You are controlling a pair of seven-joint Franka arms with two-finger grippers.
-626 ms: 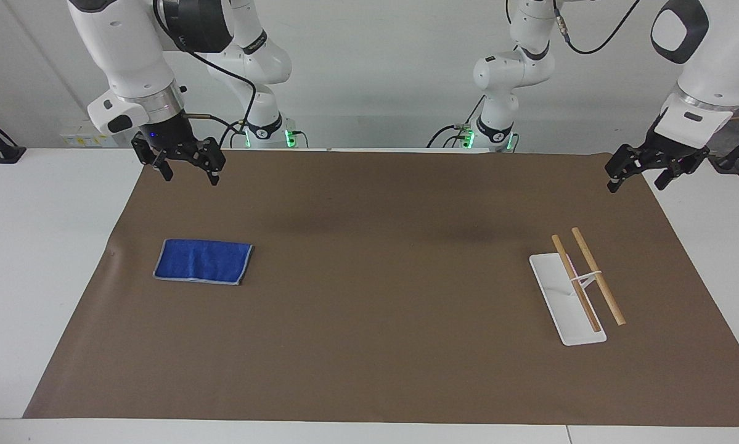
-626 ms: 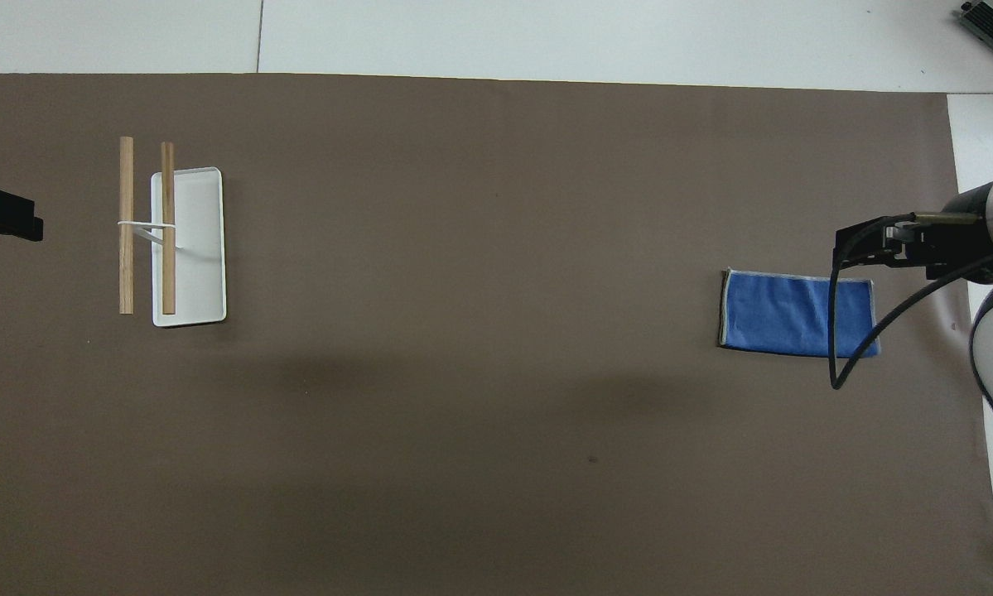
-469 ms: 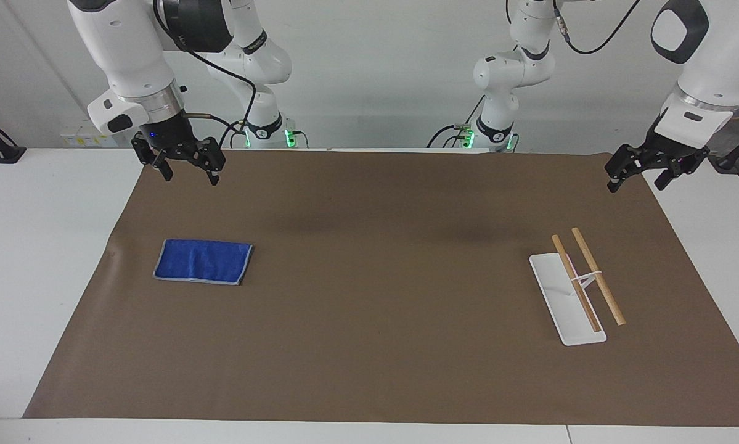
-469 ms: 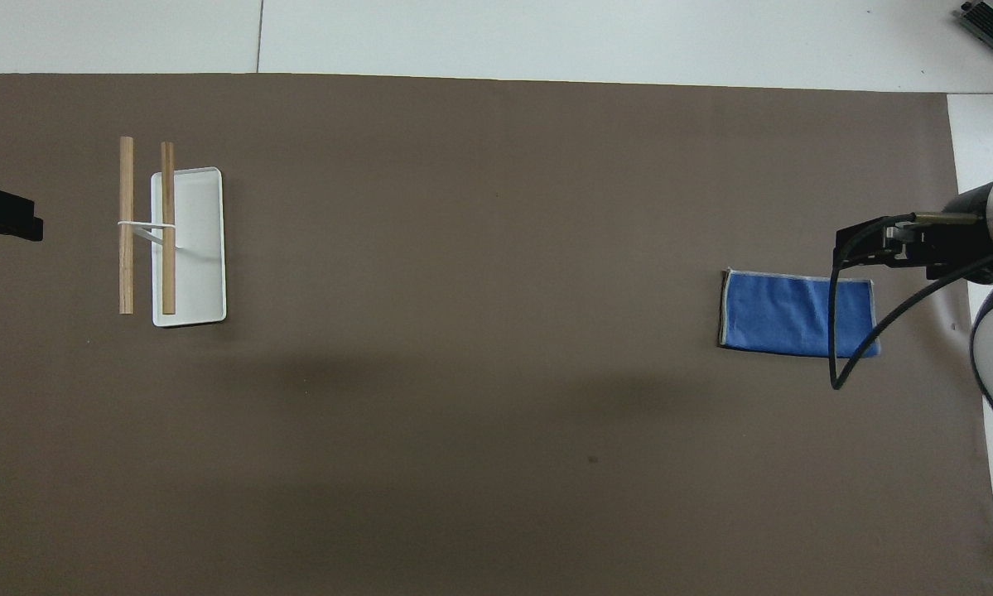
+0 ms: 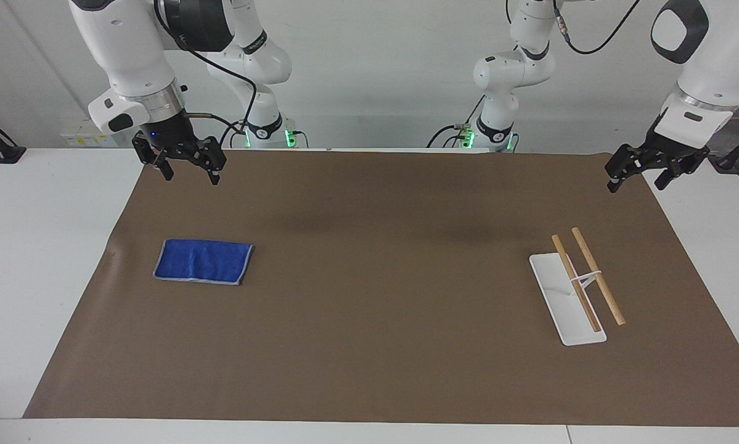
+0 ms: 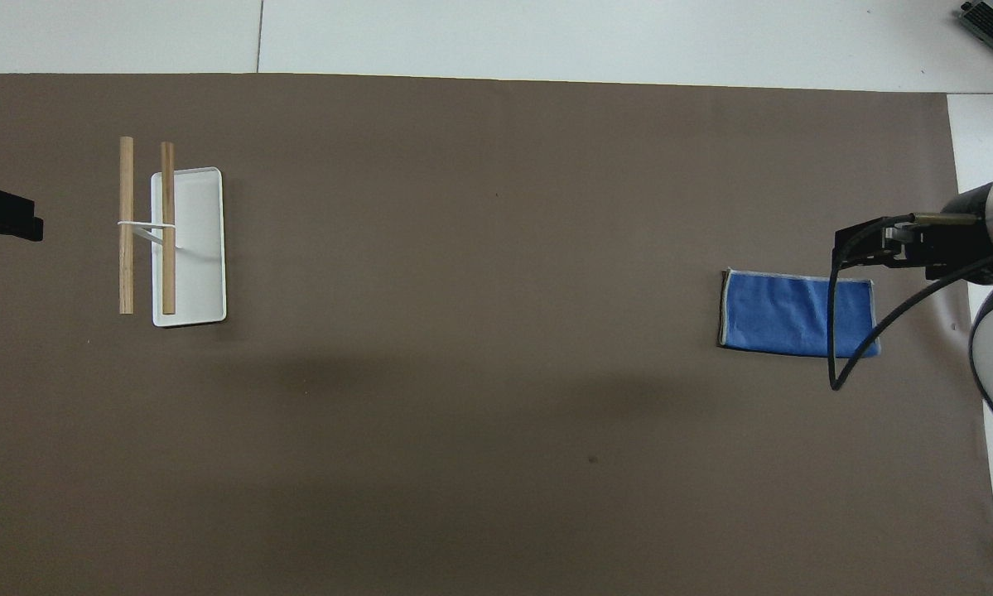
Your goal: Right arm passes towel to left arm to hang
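The blue towel [image 5: 203,261] lies flat and folded on the brown mat [image 5: 369,290] toward the right arm's end; it also shows in the overhead view [image 6: 794,313]. My right gripper [image 5: 190,177] hangs open and empty in the air over the mat at that end, well above the towel and not touching it. In the overhead view the right gripper's cable crosses the towel's edge. My left gripper [image 5: 635,185] waits open and empty over the mat's corner at the left arm's end, and its tip shows in the overhead view [image 6: 3,223].
A white rack base [image 5: 560,290] with two raised wooden rods [image 5: 597,275] stands on the mat toward the left arm's end; the rack base also shows in the overhead view [image 6: 202,248]. A thick black cable [image 6: 831,331] loops from the right wrist over the towel.
The right gripper has not moved. The towel, the rack and the left arm have not moved.
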